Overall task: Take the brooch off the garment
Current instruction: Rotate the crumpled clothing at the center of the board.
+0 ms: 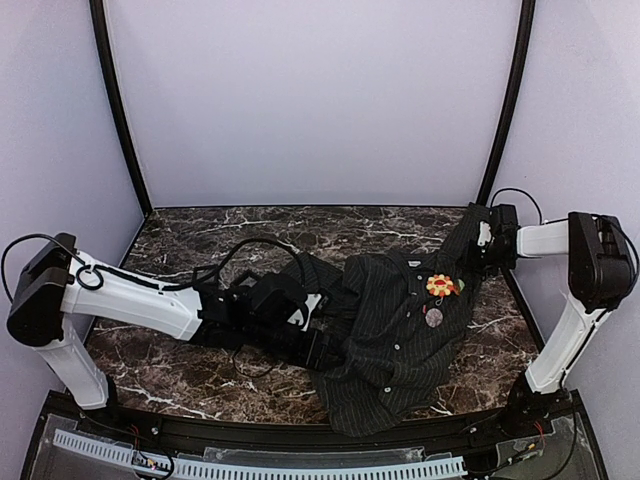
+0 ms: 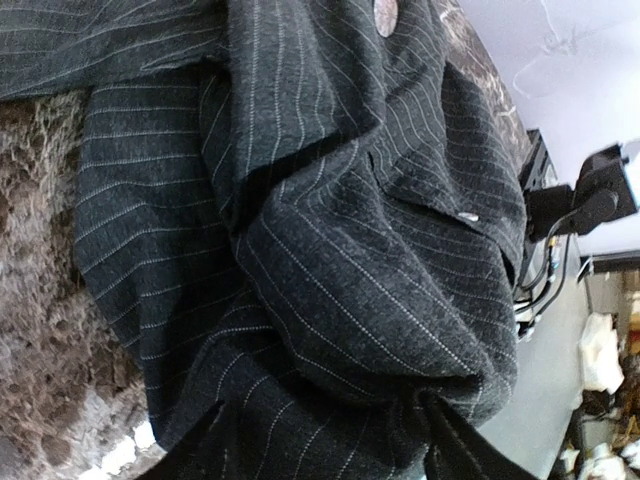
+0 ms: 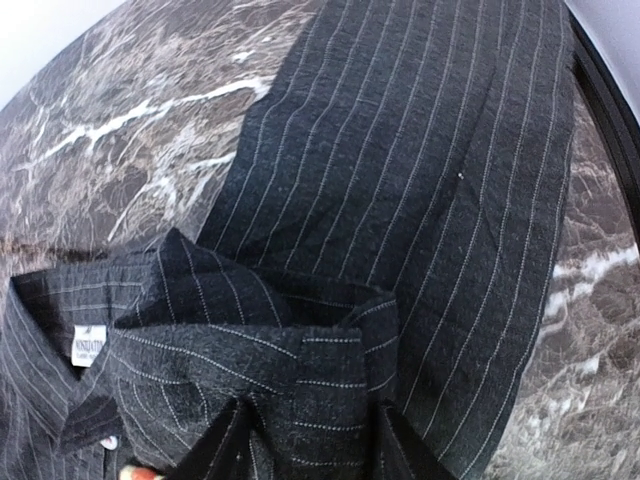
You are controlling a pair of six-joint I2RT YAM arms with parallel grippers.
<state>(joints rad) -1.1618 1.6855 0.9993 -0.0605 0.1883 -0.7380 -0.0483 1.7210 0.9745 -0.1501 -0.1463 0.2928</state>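
Observation:
A dark pinstriped garment (image 1: 390, 330) lies crumpled on the marble table. The brooch (image 1: 440, 286), a small orange flower with a reddish centre and a green leaf, is pinned near its collar. My left gripper (image 1: 325, 345) is at the garment's left side. In the left wrist view its fingers (image 2: 200, 440) press into a thick bunch of the cloth (image 2: 330, 300) gathered between them. My right gripper (image 1: 480, 255) is at the far right shoulder, just right of the brooch. In the right wrist view its fingers (image 3: 400, 440) hold a folded edge of cloth (image 3: 310, 370).
A round pinkish disc (image 1: 433, 318) sits on the shirt just below the brooch and also shows in the left wrist view as a disc (image 2: 385, 15). A white neck label (image 3: 88, 345) marks the collar. Black frame posts (image 1: 120, 110) rise at the table's back corners.

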